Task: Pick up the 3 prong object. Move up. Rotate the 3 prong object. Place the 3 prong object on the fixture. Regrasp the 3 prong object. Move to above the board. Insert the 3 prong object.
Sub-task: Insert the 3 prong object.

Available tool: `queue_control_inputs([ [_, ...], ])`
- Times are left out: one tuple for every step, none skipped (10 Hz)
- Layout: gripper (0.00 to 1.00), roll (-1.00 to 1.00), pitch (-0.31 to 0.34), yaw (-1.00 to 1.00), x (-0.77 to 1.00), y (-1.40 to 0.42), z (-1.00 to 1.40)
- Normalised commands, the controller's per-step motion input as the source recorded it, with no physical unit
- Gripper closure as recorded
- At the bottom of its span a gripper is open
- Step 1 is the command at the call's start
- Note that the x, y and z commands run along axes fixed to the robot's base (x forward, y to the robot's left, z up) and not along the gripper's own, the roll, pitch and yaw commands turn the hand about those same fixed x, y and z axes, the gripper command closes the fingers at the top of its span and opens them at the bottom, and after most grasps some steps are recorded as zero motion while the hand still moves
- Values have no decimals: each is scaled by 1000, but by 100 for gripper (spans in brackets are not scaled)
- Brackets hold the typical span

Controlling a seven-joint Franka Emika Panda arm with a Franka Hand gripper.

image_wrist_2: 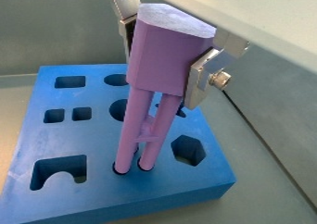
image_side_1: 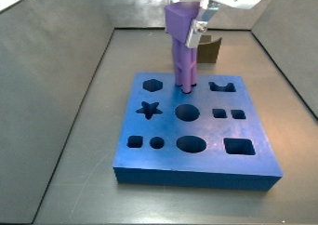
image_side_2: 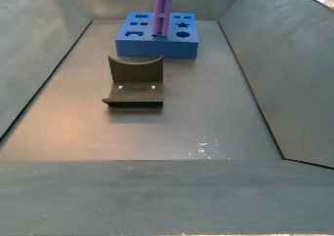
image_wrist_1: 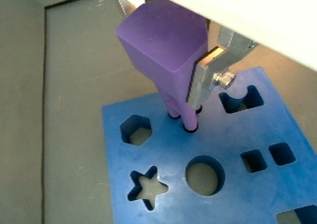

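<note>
Gripper (image_wrist_2: 168, 52) clamped on purple 3 prong object (image_wrist_2: 158, 75), long axis vertical, prong tips w/ holes mid-board (image_wrist_2: 74, 140), near far edge

No text, label, brand, number or sign can be read in any view. The thick blue rectangular board (image_side_1: 199, 126) bears only cut-out shapes, and the two-finger gripper (image_side_1: 184, 22) above it shows no markings.

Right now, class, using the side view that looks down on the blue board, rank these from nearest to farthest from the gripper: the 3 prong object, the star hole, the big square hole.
Gripper, above the board's far end:
1. 3 prong object, held upright between the fingers.
2. Star hole, mid-board at one side.
3. Big square hole, at the board's near corner.
</note>
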Motion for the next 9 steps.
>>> queue_control_inputs([
  [100,-23,117,-117,109,11,-46],
  [100,-24,86,-154,0,0,-46],
  [100,-11,86,-211,0,-26,-14],
  [100,-26,131,-231,0,-71,-34],
  [100,-61,163,-246,-11,-69,-71],
  [100,-69,187,-240,-60,-57,-89],
  [100,-51,180,-169,-154,-54,-106],
  [100,0,211,-97,-69,0,-131],
  [100,0,246,-57,0,0,-180],
])
